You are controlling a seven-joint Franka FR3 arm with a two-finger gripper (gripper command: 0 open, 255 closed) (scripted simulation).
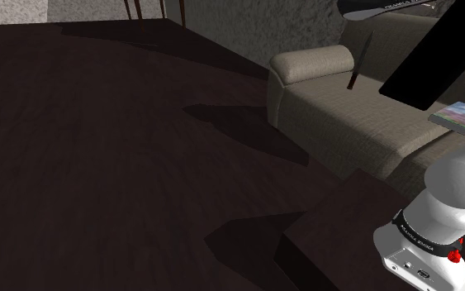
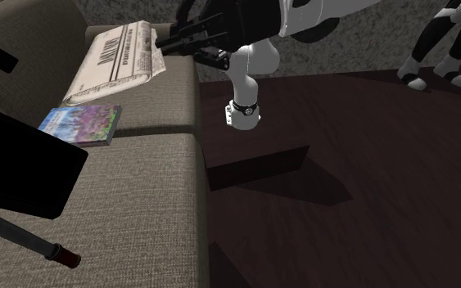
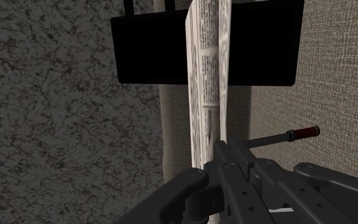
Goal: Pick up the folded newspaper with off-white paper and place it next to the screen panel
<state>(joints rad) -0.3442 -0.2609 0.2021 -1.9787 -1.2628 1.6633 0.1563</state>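
Newspaper (image 2: pixel 110 61), folded, off-white: clamped edge-on between gripper (image 3: pixel 215 168) fingers, raised over sofa (image 2: pixel 138 204), well apart from screen (image 2: pixel 15 168). Step: carrying. Next move: travel to screen, lower alongside it, release.

A taupe fabric sofa (image 2: pixel 146 204) stands on a dark wooden floor (image 2: pixel 368 188). In the shoulder view its rounded armrest (image 1: pixel 311 63) closes the end of the seat, and the floor (image 1: pixel 98 165) spreads wide to that view's left. A book with a colourful blue, green and purple cover (image 2: pixel 81 124) lies flat on a seat cushion, just beside the seam between two cushions; it also shows at the shoulder view's right edge (image 1: pixel 463 116). A knife with a grey blade and a dark red handle (image 2: pixel 33 240) slants over the seat, well apart from the book. A grey speckled wall (image 1: pixel 247 29) rises behind the sofa.
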